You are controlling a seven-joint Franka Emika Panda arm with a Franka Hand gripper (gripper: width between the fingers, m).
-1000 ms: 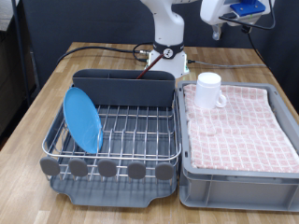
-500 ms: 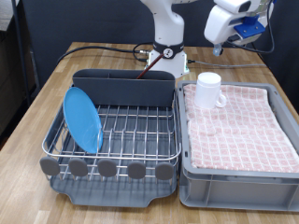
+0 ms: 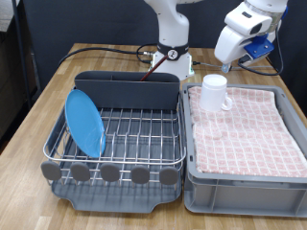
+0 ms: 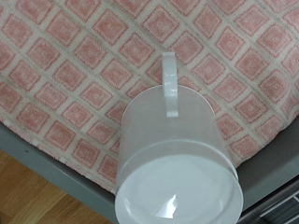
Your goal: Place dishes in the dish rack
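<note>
Plate (image 3: 84, 122) was already racked, standing on edge in the dish rack (image 3: 125, 134) toward the exterior view's left side. Mug (image 3: 215, 92) was not done: it sat upside down on the pink checked cloth (image 3: 254, 129) inside the grey bin (image 3: 240, 187), at the corner nearest the rack's caddy (image 3: 128, 91). A dark red handle showed in the exterior view, standing in the rack's caddy, but its lower end was hidden, so I couldn't say whether it was the spoon's.

My gripper (image 3: 226, 65) hung just above and behind the mug, touching nothing. Fingers were too small in the exterior view and absent from the wrist view, so spread or closed I couldn't tell. Wrist view looked straight down on the mug (image 4: 173, 168), handle over the cloth.

Versus a second ago: I'd dropped from the exterior view's top right corner down toward the mug. Plate and mug hadn't moved.
</note>
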